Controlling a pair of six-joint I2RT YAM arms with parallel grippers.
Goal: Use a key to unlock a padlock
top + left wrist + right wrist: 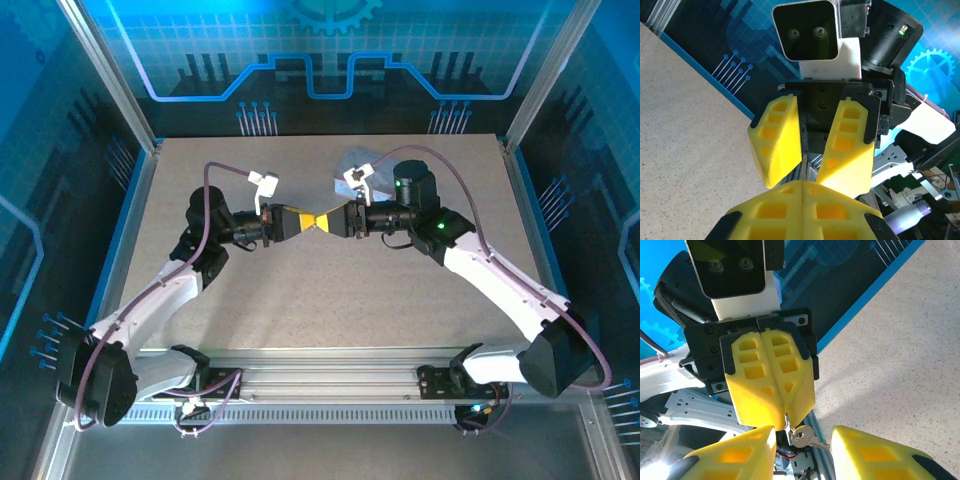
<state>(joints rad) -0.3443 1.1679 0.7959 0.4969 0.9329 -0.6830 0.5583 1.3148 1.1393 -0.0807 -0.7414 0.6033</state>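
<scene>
**Inspector:** Surface?

**Clerk:** One table [330, 290], top speckled beige, matt, with a blue edging [127, 225] along its left and right sides. A ribbed metal rail [330, 385] runs across the near edge.

**Inspector:** Enclosure?

**Clerk:** Walled on three sides. The far wall [200, 50] is bright blue, printed with a pale grid, a gear emblem [330, 10] at top centre and a circuit-style outline. The left wall [50, 200] and right wall [600, 150] are darker blue with printed circuit traces. Slanting metal posts, left [110, 75] and right [548, 75], stand at the far corners.

**Inspector:** Lighting?

**Clerk:** Even from above. In the right wrist view, soft bands of shade lie across the table top.
</scene>
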